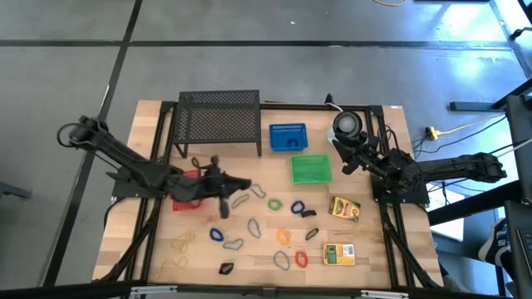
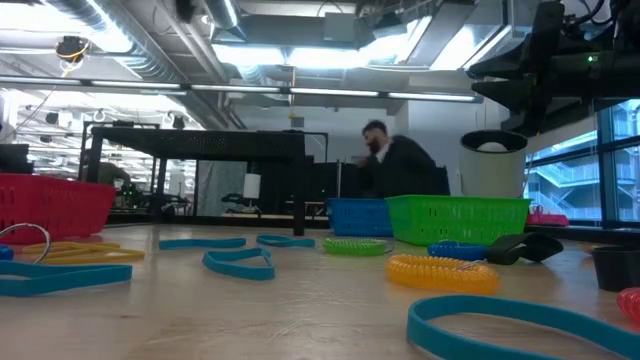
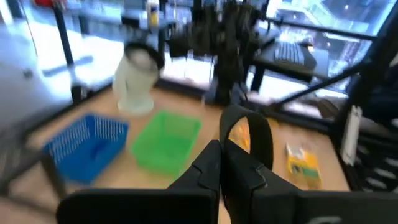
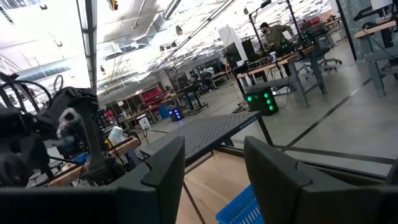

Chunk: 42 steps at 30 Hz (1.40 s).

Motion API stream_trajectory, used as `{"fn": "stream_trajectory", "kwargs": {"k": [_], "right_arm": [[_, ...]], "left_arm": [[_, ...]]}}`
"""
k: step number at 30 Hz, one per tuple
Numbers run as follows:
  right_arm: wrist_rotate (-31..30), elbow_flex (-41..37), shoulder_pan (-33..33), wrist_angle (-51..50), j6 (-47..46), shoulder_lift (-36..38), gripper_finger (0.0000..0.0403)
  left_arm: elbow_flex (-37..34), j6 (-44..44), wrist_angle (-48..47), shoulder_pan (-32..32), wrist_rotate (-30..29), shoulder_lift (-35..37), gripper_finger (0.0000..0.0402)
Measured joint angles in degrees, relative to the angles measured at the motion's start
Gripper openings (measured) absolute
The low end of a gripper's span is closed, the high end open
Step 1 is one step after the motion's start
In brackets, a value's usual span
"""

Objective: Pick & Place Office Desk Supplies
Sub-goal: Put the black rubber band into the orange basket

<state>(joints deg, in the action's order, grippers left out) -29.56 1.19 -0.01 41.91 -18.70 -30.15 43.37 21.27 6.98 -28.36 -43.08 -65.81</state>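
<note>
My left gripper (image 1: pixel 243 184) hovers over the middle of the table, shut on a dark oval loop (image 3: pixel 250 135). My right gripper (image 1: pixel 346 163) is open and empty, up over the far right of the table beside the green basket (image 1: pixel 311 169); its fingers stand apart in the right wrist view (image 4: pixel 214 168). Several coloured loops (image 1: pixel 274 203), tan rubber bands (image 1: pixel 182 242) and small black clips (image 1: pixel 226 267) lie flat on the table. Two yellow-green boxes (image 1: pixel 344 208) (image 1: pixel 339 254) lie at the near right. My left gripper pinches the dark loop by one end (image 3: pixel 229 144) between its two shut fingers (image 3: pixel 208 167). The rest of the loop stands out past the fingertips, clear of the table.
A red basket (image 1: pixel 188 199) sits under my left arm. A blue basket (image 1: pixel 288 137) and a black mesh shelf (image 1: pixel 219 120) stand at the far edge. A round grey-white object (image 1: pixel 347 124) stands at the far right. A person (image 2: pixel 395 160) is in the room behind.
</note>
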Motion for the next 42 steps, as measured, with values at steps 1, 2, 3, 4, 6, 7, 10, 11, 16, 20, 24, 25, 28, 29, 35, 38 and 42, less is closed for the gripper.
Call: {"fn": "stream_trajectory", "kwargs": {"k": [1, 2, 3, 4, 6, 7, 10, 11, 16, 20, 24, 25, 28, 29, 35, 38, 42], "right_arm": [[0.0, 0.0, 0.0, 0.0, 0.0, 0.0, 0.0166], [0.0, 0.0, 0.0, 0.0, 0.0, 0.0, 0.0166], [0.0, 0.0, 0.0, 0.0, 0.0, 0.0, 0.0166], [0.0, 0.0, 0.0, 0.0, 0.0, 0.0, 0.0166], [0.0, 0.0, 0.0, -0.1, 0.0, 0.0, 0.0166], [0.0, 0.0, 0.0, -0.1, 0.0, 0.0, 0.0166], [0.0, 0.0, 0.0, -0.1, 0.0, 0.0, 0.0166], [0.0, 0.0, 0.0, -0.1, 0.0, 0.0, 0.0166], [0.0, 0.0, 0.0, -0.1, 0.0, 0.0, 0.0166], [0.0, 0.0, 0.0, -0.1, 0.0, 0.0, 0.0166], [0.0, 0.0, 0.0, -0.1, 0.0, 0.0, 0.0166], [0.0, 0.0, 0.0, 0.0, 0.0, 0.0, 0.0166], [0.0, 0.0, 0.0, -0.1, 0.0, 0.0, 0.0166], [0.0, 0.0, 0.0, -0.1, 0.0, 0.0, 0.0166], [0.0, 0.0, 0.0, 0.0, 0.0, 0.0, 0.0166], [0.0, 0.0, 0.0, 0.0, 0.0, 0.0, 0.0166], [0.0, 0.0, 0.0, -0.1, 0.0, 0.0, 0.0166]], "left_arm": [[-0.8, 2.6, -3.2, -1.4, -0.9, 1.4, 0.0004], [-1.1, 5.2, -7.4, -2.8, -1.6, 2.6, 0.0005], [-1.2, 8.3, -12.1, -4.2, -2.4, 3.7, 0.0005], [-1.2, 12.3, -17.3, -5.6, -3.1, 4.8, 0.0004], [-1.2, 21.2, -26.3, -8.0, -4.0, 6.5, 0.0003], [-1.2, 25.5, -30.6, -9.0, -4.0, 7.3, 0.0003], [-1.2, 38.0, -42.2, -11.1, -4.0, 8.8, 0.0004], [-1.2, 41.9, -46.1, -11.5, -3.7, 8.9, 0.0004], [-1.2, 63.1, -62.6, -11.5, 2.1, 7.2, 0.0004], [-1.2, 73.9, -70.3, -10.6, 10.4, 3.9, 0.0005], [-1.2, 78.0, -73.1, -9.9, 16.1, 0.0, 0.0005], [-1.2, 78.1, -73.2, -9.7, 16.9, -0.9, 0.0005], [-1.2, 77.0, -73.1, -9.3, 18.3, -3.4, 0.0008], [-1.2, 76.7, -73.1, -9.2, 18.7, -4.2, 0.0009], [-1.2, 76.6, -73.2, -8.0, 22.6, -6.8, 0.0024], [-1.2, 76.5, -73.2, -7.5, 23.7, -6.9, 0.0037], [-1.2, 76.5, -73.2, -7.4, 23.7, -6.9, 0.0056]]}}
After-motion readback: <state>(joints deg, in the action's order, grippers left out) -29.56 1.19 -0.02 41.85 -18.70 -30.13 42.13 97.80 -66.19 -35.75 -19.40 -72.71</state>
